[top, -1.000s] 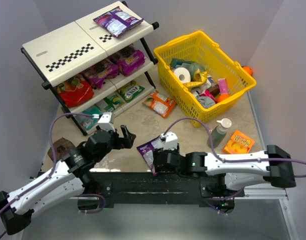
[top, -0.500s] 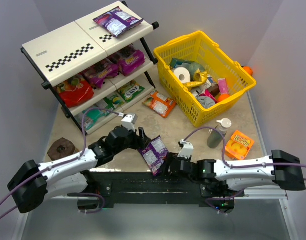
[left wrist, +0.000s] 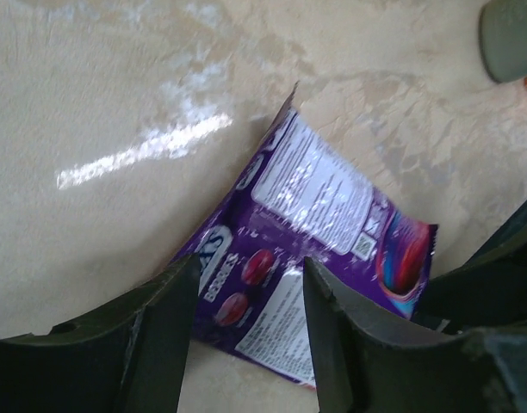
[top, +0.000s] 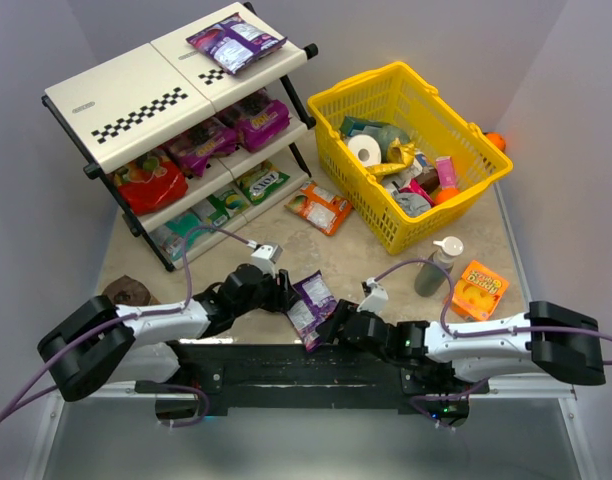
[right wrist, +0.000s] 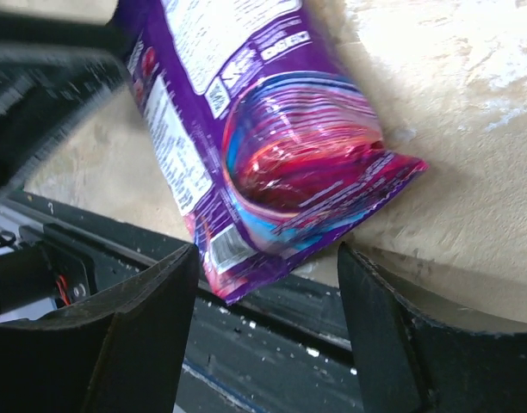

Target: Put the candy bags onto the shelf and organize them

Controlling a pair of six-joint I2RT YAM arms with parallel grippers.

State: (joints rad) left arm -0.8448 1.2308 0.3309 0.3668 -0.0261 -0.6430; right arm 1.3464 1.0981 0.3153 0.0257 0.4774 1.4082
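Apparent pick-up stage: left gripper [left wrist: 249, 284] and right gripper [right wrist: 268, 258], both released, straddle the purple candy bag [top: 311, 303]; next requirement, a firm pinch before transfer to the shelf [top: 116, 90].

I am working in a mock shop inside a lab booth: shelf [top: 116, 95] with candy bags [top: 234, 42], yellow basket [top: 456, 200], grey walls [top: 571, 60].

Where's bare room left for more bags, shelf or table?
Free: left half of the top tier of the cream slanted rack, beside the purple glossy pouch at its right end; bare table between the orange pouch and the grey white-capped bottle. Crowded: both lower tiers, yellow mesh basket.
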